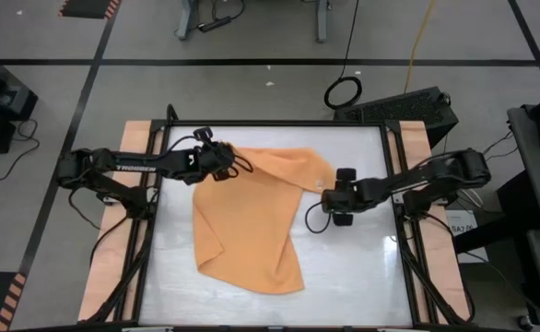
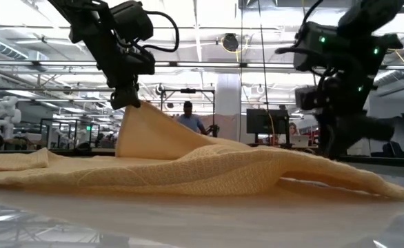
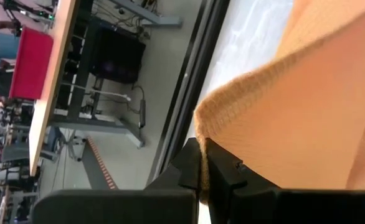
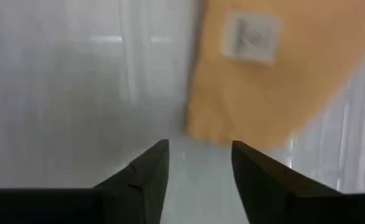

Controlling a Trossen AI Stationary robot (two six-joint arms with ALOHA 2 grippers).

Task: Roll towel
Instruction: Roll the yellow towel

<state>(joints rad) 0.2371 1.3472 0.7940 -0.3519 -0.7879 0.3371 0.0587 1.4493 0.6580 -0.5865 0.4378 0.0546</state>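
The orange-tan towel (image 1: 252,221) lies spread and rumpled on the white tabletop. Its far left corner is raised to a peak (image 2: 136,114), and the rest lies on the table. My left gripper (image 1: 228,166) is shut on that corner, above the table. My right gripper (image 1: 325,197) is open and empty, low over the table just off the towel's right edge. In the right wrist view its fingers (image 4: 198,168) point at the towel's far right corner (image 4: 245,93), which bears a small white tag (image 4: 251,37). My left gripper pinches the towel's far left corner at its hem (image 3: 201,140) between its two fingers; one layer or several, I cannot tell. The corner is lifted clear. The cloth slopes down from the fingers (image 2: 126,96) to the table, where the rest lies.
Dark frame rails (image 1: 394,184) and wooden side boards (image 1: 132,148) border the white tabletop. Bare tabletop (image 1: 353,267) lies at the near right of the towel. A person (image 2: 188,117) stands far off in the room behind.
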